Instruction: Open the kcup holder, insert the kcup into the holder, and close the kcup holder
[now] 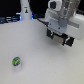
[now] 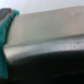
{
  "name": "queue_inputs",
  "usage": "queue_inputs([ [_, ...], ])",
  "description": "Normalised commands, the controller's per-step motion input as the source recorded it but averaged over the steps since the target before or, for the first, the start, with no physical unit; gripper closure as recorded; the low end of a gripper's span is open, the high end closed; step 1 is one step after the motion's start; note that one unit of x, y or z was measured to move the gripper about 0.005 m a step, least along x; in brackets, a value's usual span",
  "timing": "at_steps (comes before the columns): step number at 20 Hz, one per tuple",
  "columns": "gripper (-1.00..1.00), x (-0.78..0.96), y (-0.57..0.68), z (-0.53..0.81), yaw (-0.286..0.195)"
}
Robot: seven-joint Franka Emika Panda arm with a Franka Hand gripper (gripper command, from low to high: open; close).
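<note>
Green foil marks the kcup [image 1: 16,61], a small round pod lying alone on the pale worktop [image 1: 35,50], near the front and toward the exterior view's left. Nothing touches it; bare surface lies all around it.

My pincer [image 1: 58,37] hangs well apart from it, up toward the far right of the exterior view, above the worktop. So the kcup sits down and to the left of me, nearer the camera than I am. My white wrist housing fills the upper right corner, and two dark fingers [image 1: 50,33] point down from it with a gap between them, so they look spread, with nothing pinched between them, though the picture is coarse.

Behind me, along the far edge, runs a dark band, and a white upright shape [image 1: 24,11] stands at the far left of it; I cannot tell what it is. The kcup holder is not something I can pick out in the exterior view.

The wrist view is blurred: a broad grey-beige slab [image 2: 47,30] with a dark mass under it and a strip of teal [image 2: 6,35] at one side. I cannot tell what these are.
</note>
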Motion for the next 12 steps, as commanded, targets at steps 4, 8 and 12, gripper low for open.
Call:
queue_inputs([
  [4, 1.00, 0.85, -0.39, 0.11, -0.072],
  [8, -1.00, 0.57, -0.10, 0.16, -0.089],
  [12, 1.00, 0.47, -0.12, 0.24, -0.108],
])
